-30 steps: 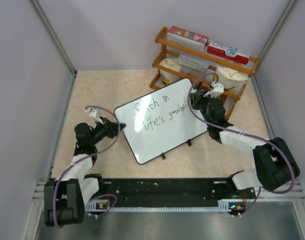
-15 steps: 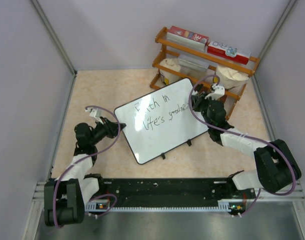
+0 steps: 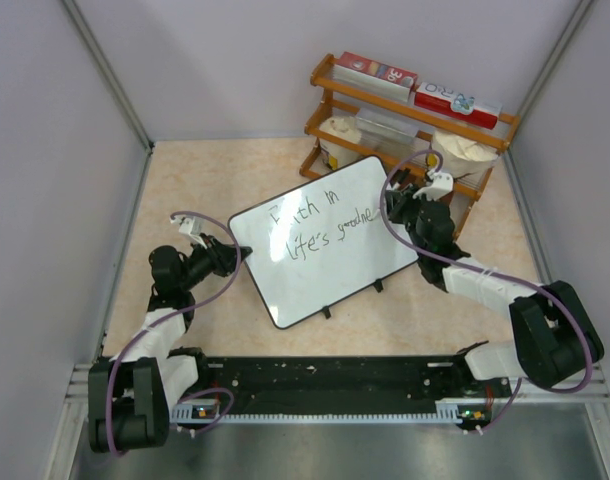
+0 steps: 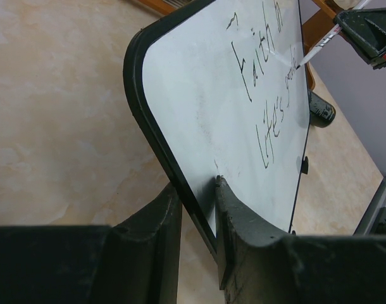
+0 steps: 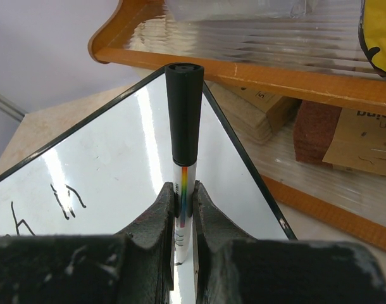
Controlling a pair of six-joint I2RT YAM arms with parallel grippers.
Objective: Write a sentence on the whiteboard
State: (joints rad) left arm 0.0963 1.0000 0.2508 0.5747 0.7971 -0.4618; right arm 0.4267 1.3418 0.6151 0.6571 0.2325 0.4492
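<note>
Top view: the board (image 3: 315, 272) sits mid-table, just near the rack (image 3: 405, 110). The sentence (image 3: 320, 228) runs in two lines toward the board's right edge. The left gripper (image 3: 237, 256) pinches the left rim, and the right gripper (image 3: 393, 207) hangs over the end of the second line.

Left wrist: the left gripper (image 4: 194, 190) clamps the black rim of the board (image 4: 193, 107). The marker (image 4: 314, 50) tip meets the surface at the last word. This clamp should hold firm so strokes don't rock the board.

Right wrist: the right gripper (image 5: 183, 193) is pressed onto the marker (image 5: 183, 114) barrel, with the tip hidden. Light pressure and short strokes seem best, since little room remains before the edge.
</note>
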